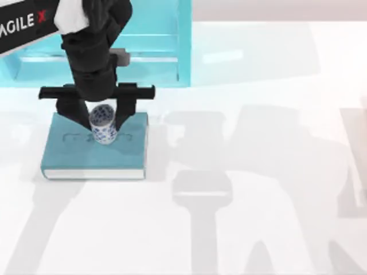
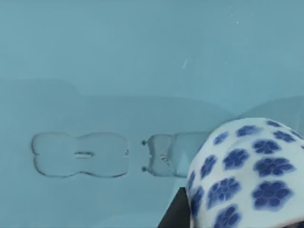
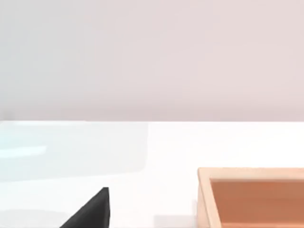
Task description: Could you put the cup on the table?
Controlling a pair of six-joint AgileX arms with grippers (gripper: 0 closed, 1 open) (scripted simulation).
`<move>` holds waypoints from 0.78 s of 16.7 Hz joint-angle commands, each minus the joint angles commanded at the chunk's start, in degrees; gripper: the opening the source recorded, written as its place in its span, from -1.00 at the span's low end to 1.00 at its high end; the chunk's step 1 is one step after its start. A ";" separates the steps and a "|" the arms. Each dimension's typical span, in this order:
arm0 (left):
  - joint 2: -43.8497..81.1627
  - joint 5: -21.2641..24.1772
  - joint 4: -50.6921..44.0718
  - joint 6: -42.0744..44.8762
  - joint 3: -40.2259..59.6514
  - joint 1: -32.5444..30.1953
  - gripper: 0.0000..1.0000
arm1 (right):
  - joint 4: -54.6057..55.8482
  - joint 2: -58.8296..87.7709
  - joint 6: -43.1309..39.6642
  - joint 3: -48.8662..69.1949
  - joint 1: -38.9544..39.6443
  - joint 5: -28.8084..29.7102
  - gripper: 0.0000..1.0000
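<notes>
The cup [image 1: 104, 132], small and white with blue flowers, stands upright on a teal book [image 1: 74, 154] at the left of the table [image 1: 269, 86]. My left gripper [image 1: 101, 119] reaches down from above with one finger on each side of the cup, shut on it. In the left wrist view the cup [image 2: 247, 175] is close up over the book cover [image 2: 118, 71], and a dark finger [image 2: 175, 213] touches its side. A black fingertip [image 3: 92, 211] of my right arm appears in the right wrist view over white table.
A light-blue shelf unit [image 1: 155, 51] stands just behind the book at the back left. A shallow orange-brown wooden box [image 3: 251, 199] sits on the table in the right wrist view. Arm shadows lie across the middle and right of the table.
</notes>
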 joint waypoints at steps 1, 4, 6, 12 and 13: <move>0.00 0.00 0.00 0.00 0.00 0.00 -1.00 | 0.00 0.00 0.00 0.00 0.00 0.00 1.00; 0.00 0.00 0.00 0.00 0.00 0.00 -1.00 | 0.00 0.00 0.00 0.00 0.00 0.00 1.00; 0.02 -0.01 -0.21 0.04 0.19 -0.12 -1.00 | 0.00 0.00 0.00 0.00 0.00 0.00 1.00; -0.76 -0.04 -9.50 -0.01 8.63 -0.23 -1.00 | 0.00 0.00 0.00 0.00 0.00 0.00 1.00; -0.84 -0.03 -10.48 -0.01 9.57 -0.24 -1.00 | 0.00 0.00 0.00 0.00 0.00 0.00 1.00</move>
